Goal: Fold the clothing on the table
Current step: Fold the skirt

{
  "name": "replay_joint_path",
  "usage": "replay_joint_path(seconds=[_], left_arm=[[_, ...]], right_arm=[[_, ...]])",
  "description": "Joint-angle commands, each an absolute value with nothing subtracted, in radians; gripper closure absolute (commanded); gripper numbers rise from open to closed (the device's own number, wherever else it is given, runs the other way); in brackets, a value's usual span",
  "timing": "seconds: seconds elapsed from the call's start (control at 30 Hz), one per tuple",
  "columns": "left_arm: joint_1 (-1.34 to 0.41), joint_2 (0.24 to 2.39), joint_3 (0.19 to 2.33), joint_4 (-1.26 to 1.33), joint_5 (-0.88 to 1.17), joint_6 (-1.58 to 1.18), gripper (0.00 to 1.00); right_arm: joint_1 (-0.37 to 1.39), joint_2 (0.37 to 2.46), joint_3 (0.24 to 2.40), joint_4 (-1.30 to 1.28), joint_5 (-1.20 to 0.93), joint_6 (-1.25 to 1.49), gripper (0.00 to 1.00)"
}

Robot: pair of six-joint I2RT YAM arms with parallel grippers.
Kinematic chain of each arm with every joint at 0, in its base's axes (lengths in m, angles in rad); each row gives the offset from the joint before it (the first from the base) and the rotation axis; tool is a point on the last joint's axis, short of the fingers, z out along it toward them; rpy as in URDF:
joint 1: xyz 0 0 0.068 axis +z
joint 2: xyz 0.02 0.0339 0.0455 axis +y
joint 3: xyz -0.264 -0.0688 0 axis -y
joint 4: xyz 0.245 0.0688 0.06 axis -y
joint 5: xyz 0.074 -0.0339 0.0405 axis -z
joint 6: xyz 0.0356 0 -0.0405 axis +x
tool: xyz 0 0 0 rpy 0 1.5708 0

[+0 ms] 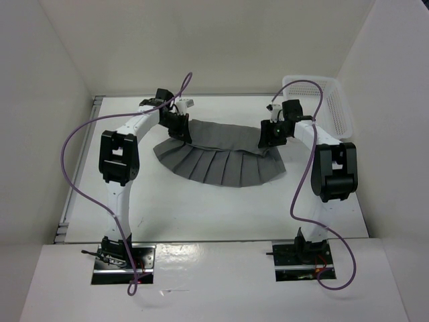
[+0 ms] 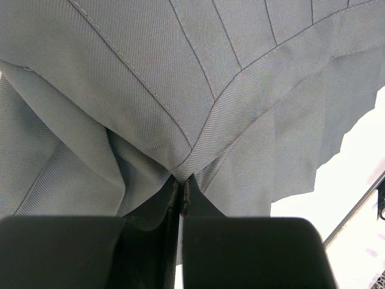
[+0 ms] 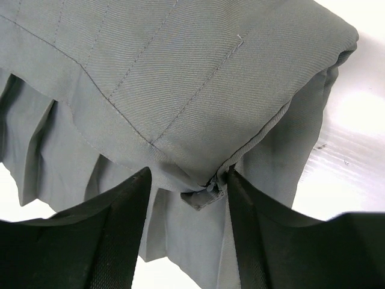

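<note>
The clothing (image 1: 221,159), a grey pleated skirt, lies spread in a fan on the white table (image 1: 201,211), between the two arms. My left gripper (image 1: 179,131) is at the skirt's left upper corner. In the left wrist view the left gripper (image 2: 181,179) is shut on a pinched fold of the clothing (image 2: 180,78), which gathers into the fingertips. My right gripper (image 1: 268,138) is at the skirt's right upper corner. In the right wrist view the right gripper (image 3: 189,174) is open, its fingers astride the waistband corner of the clothing (image 3: 198,72), by the zipper end.
A white mesh basket (image 1: 333,107) stands at the back right, close behind the right arm. A metal rail (image 1: 72,198) runs along the table's left edge. White walls enclose the table. Purple cables loop over both arms.
</note>
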State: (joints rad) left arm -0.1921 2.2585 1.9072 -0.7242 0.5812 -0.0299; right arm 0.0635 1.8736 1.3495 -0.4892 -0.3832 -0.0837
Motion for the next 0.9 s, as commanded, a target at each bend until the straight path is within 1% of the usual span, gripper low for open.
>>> replay_joint_path(seconds=[0.0,0.07,0.53,0.57,0.67,0.8,0.83,0.87], left_arm=[[-0.186,2.210,1.904,-0.712,0.591,-0.025,1.00],[-0.186,2.210,1.904,-0.712,0.591,-0.025,1.00],[-0.186,2.210,1.875,-0.703,0.591,-0.025,1.00],[-0.186,2.210,1.875,-0.703,0.591,-0.025,1.00],[-0.195,2.210,1.875,-0.703,0.591,-0.025,1.00],[-0.195,2.220,1.875,-0.703,0.600,-0.025,1.00],[-0.195,2.220,1.875,-0.703,0.600,-0.015,1.00],[-0.195,2.220,1.875,-0.703,0.600,-0.015,1.00]], right_arm=[[0.061,1.864,1.367,-0.471,-0.413,-0.075,0.45],[0.061,1.864,1.367,-0.471,-0.423,-0.075,0.51],[0.061,1.927,1.367,-0.480,-0.454,-0.084,0.51],[0.061,1.927,1.367,-0.480,-0.454,-0.084,0.53],[0.061,1.927,1.367,-0.491,-0.454,-0.084,0.59],[0.061,1.936,1.367,-0.491,-0.443,-0.094,0.79],[0.061,1.936,1.367,-0.491,-0.434,-0.094,0.91],[0.061,1.936,1.376,-0.502,-0.434,-0.094,0.97]])
